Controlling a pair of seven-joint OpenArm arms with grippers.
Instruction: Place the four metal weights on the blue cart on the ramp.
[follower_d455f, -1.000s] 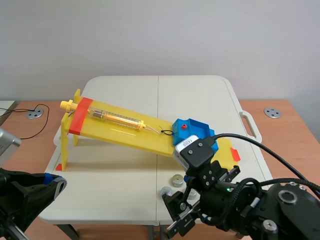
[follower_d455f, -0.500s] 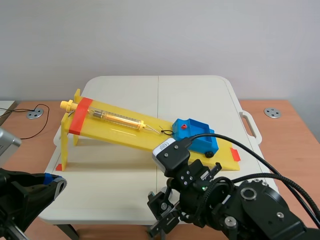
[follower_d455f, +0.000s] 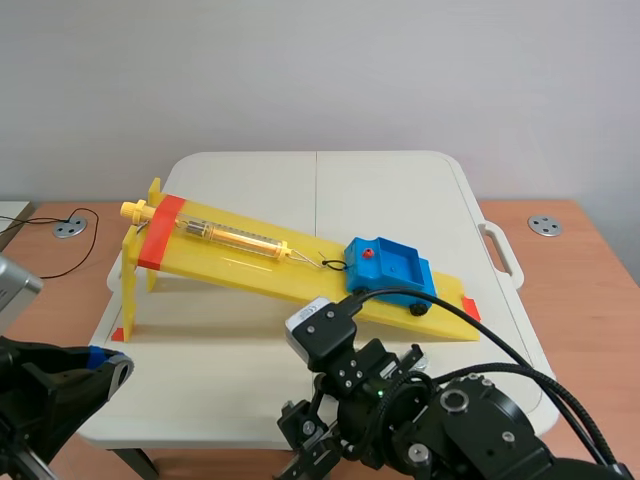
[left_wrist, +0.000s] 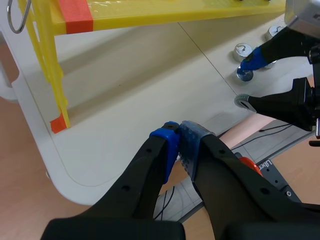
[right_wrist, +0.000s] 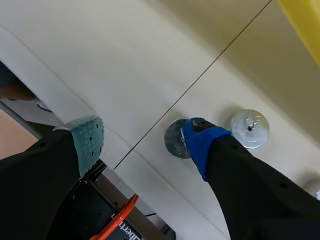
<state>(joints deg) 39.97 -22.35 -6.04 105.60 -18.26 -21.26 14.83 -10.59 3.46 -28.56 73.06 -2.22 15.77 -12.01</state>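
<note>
The blue cart (follower_d455f: 389, 268) sits low on the yellow ramp (follower_d455f: 250, 255), its tray bare. My right gripper (right_wrist: 142, 137) hangs open over the table's front edge. Its blue fingertip (right_wrist: 199, 141) lies over one flat metal weight (right_wrist: 173, 140). A second weight (right_wrist: 249, 128) lies just past that finger, and a third (right_wrist: 313, 188) shows at the side. In the scene view the right arm (follower_d455f: 400, 420) hides most of the weights. The left wrist view shows weights (left_wrist: 243, 50) beside the right gripper's fingers (left_wrist: 254, 59). My left gripper (left_wrist: 178, 141) is shut on nothing, off the table's front left corner.
The ramp stands on yellow legs (left_wrist: 50, 75) at its high end, with a spring scale (follower_d455f: 230, 236) hooked to the cart. The white folding table (follower_d455f: 240, 360) has a centre seam. A brown desk (follower_d455f: 560, 250) lies to the right.
The right arm has moved left along the table's front edge, uncovering the cart and the ramp's low end. The left arm has kept still.
</note>
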